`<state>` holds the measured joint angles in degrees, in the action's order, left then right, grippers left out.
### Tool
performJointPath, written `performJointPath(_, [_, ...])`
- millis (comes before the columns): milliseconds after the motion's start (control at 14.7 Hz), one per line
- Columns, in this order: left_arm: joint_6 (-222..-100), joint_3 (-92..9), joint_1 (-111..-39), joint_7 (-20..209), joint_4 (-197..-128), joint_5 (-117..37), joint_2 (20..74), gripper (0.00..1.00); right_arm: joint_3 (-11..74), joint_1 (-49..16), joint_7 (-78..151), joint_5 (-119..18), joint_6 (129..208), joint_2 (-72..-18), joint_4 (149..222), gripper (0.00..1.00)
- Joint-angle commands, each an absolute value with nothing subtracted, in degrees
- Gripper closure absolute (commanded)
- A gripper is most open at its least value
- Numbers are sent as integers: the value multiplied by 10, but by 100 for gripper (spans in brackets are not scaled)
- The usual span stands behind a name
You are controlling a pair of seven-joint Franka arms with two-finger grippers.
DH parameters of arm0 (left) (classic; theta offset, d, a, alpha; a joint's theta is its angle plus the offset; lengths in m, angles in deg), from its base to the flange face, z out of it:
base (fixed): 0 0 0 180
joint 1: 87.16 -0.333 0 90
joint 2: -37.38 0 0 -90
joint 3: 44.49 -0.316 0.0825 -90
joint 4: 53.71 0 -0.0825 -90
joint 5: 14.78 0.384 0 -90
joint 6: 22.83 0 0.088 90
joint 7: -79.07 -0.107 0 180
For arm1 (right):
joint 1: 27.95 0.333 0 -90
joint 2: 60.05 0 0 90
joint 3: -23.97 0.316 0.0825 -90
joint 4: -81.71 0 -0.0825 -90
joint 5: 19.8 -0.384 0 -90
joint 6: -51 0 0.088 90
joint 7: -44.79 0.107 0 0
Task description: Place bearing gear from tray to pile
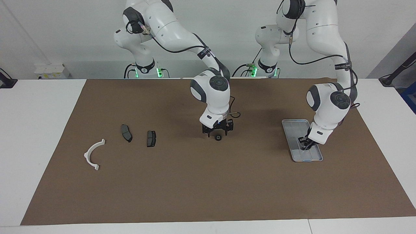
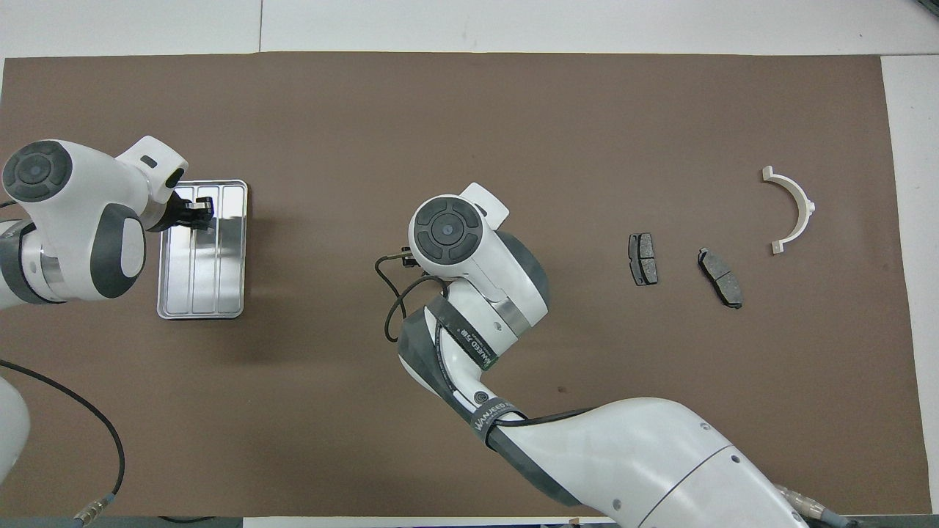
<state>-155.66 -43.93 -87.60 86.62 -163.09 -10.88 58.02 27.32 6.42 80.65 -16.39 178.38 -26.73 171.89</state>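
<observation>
The tray (image 2: 231, 293) under the left gripper (image 1: 305, 146) is glossy ridged metal. The small gear (image 1: 218, 138) below the right gripper (image 1: 217, 131) looks matt black. The half-ring bracket (image 1: 92, 154) is smooth white plastic; two pads (image 1: 126, 133) are dull grey. The table cover (image 1: 208, 188) is matt brown.

One camera sits high across the table from the robots and faces them, far enough back to take in both arm bases, the wall and the whole brown mat (image 1: 208, 182). The other hangs high above the robots' own end and looks forward and steeply down, closer in, so the mat (image 2: 469, 103) nearly fills its frame and the arms enter from the bottom and left edges. Both views share the mat with the tray (image 1: 294, 124) (image 2: 236, 249), the white half-ring bracket (image 1: 92, 154) (image 2: 797, 207) and the two brake-pad pieces, seen half a turn apart.
</observation>
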Motion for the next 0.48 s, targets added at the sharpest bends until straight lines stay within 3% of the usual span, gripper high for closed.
performJointPath(0, [-1526, -438, -878, 865, -1626, -138, 556, 100, 277, 62, 808, -156, 1799, -263, 1724, 13])
performJointPath(409, [-1507, -439, -877, 866, -1632, -152, 539, 100, 277, 61, 808, -156, 1831, -258, 1743, 14])
